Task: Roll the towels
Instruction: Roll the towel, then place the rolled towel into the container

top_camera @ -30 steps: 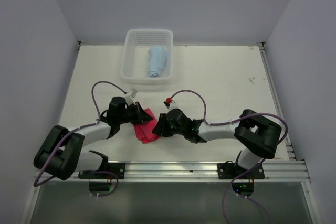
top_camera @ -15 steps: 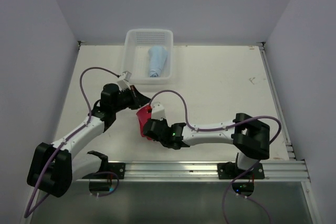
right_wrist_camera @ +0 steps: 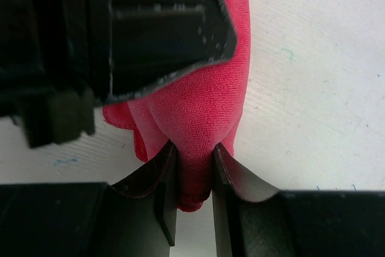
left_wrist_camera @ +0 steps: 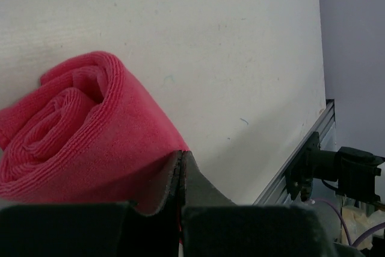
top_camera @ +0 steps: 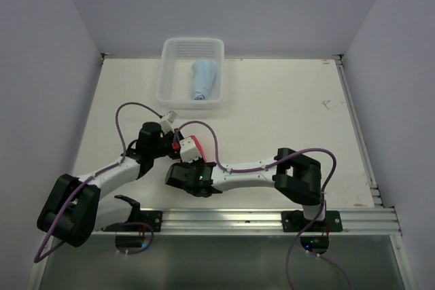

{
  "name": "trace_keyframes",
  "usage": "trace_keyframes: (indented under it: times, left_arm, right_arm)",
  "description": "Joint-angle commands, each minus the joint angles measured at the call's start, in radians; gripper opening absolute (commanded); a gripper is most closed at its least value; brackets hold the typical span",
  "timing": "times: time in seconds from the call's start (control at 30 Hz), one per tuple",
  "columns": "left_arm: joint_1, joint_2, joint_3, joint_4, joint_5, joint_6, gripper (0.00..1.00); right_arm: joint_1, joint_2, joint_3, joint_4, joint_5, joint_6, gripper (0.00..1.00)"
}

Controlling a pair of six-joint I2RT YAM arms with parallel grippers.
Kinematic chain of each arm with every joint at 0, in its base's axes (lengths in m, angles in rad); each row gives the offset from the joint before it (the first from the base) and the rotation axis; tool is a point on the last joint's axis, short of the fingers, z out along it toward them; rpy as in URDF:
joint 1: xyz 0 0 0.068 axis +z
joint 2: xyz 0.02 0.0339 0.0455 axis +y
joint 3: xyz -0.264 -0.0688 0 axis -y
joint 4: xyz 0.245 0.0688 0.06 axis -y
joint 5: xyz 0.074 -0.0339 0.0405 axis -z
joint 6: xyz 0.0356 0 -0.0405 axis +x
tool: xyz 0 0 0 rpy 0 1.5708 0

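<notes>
The pink towel (left_wrist_camera: 78, 130) lies as a loose roll on the white table, small and bright in the top view (top_camera: 194, 146). My right gripper (right_wrist_camera: 194, 145) is shut on one end of the pink towel (right_wrist_camera: 204, 106), and cloth bulges out between its fingers. In the top view the right gripper (top_camera: 192, 161) sits just on the near side of the towel. My left gripper (left_wrist_camera: 182, 153) is shut, its tips resting against the roll's side. In the top view the left gripper (top_camera: 174, 143) is at the towel's left. The light blue towel (top_camera: 202, 79) lies rolled in the basket.
The white mesh basket (top_camera: 163, 73) stands at the table's far edge, left of centre. A metal rail (top_camera: 272, 219) runs along the near edge, also seen in the left wrist view (left_wrist_camera: 301, 161). Purple cables (top_camera: 204, 127) loop over both arms.
The right arm has swung left and folded in, and its gripper now sits on the near side of the towel. The pink towel has shifted away from the near edge. The left gripper reached away, then came back beside it.
</notes>
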Motion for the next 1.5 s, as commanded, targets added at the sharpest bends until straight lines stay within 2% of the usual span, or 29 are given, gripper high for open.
trace_keyframes:
  times: [0.0, 0.03, 0.1, 0.2, 0.23, 0.37, 0.47, 0.5, 0.6, 0.73, 1.1, 1.23, 1.33, 1.37, 1.47]
  left_arm:
    - [-0.025, 0.042, -0.047, 0.076, -0.007, -0.024, 0.00]
    - [-0.028, 0.050, -0.055, 0.077, -0.013, -0.023, 0.00]
    - [-0.030, 0.067, -0.072, 0.079, -0.024, -0.018, 0.00]
    - [-0.030, 0.073, -0.068, 0.044, -0.051, 0.011, 0.00]
    - [-0.030, 0.074, -0.063, 0.034, -0.063, 0.025, 0.00]
    - [-0.030, 0.067, -0.058, 0.007, -0.077, 0.040, 0.00]
    - [-0.031, 0.054, -0.058, -0.015, -0.088, 0.053, 0.00]
    - [-0.030, 0.047, -0.061, -0.028, -0.097, 0.057, 0.00]
    - [-0.028, 0.034, -0.060, -0.047, -0.108, 0.065, 0.00]
    - [-0.028, 0.027, -0.058, -0.055, -0.108, 0.065, 0.00]
    - [-0.030, 0.002, -0.060, -0.071, -0.126, 0.063, 0.00]
    - [-0.028, -0.001, -0.064, -0.062, -0.126, 0.047, 0.00]
    - [-0.028, -0.007, -0.054, -0.059, -0.125, 0.036, 0.00]
    - [-0.030, -0.010, -0.048, -0.071, -0.125, 0.036, 0.01]
    - [-0.028, -0.024, -0.008, -0.111, -0.139, 0.034, 0.12]
  right_arm:
    - [0.003, 0.021, 0.023, -0.027, 0.003, 0.016, 0.00]
    - [0.001, 0.017, 0.019, -0.019, -0.012, 0.014, 0.00]
    - [0.001, -0.009, -0.001, 0.022, -0.046, -0.010, 0.07]
    - [-0.003, -0.087, -0.058, 0.071, -0.085, -0.016, 0.26]
    - [-0.005, -0.115, -0.078, 0.083, -0.086, -0.017, 0.36]
    - [-0.026, -0.264, -0.205, 0.186, -0.143, -0.066, 0.65]
    - [-0.083, -0.373, -0.309, 0.309, -0.265, -0.066, 0.73]
    - [-0.127, -0.411, -0.335, 0.370, -0.357, -0.053, 0.75]
    - [-0.193, -0.431, -0.418, 0.492, -0.498, -0.050, 0.79]
    - [-0.233, -0.393, -0.454, 0.582, -0.621, -0.066, 0.81]
    - [-0.238, -0.278, -0.512, 0.751, -0.654, -0.058, 0.81]
    - [-0.229, -0.240, -0.512, 0.766, -0.642, -0.059, 0.69]
    - [-0.215, -0.224, -0.518, 0.774, -0.574, -0.076, 0.56]
    - [-0.209, -0.223, -0.515, 0.765, -0.551, -0.081, 0.46]
    - [-0.183, -0.214, -0.500, 0.757, -0.479, -0.098, 0.32]
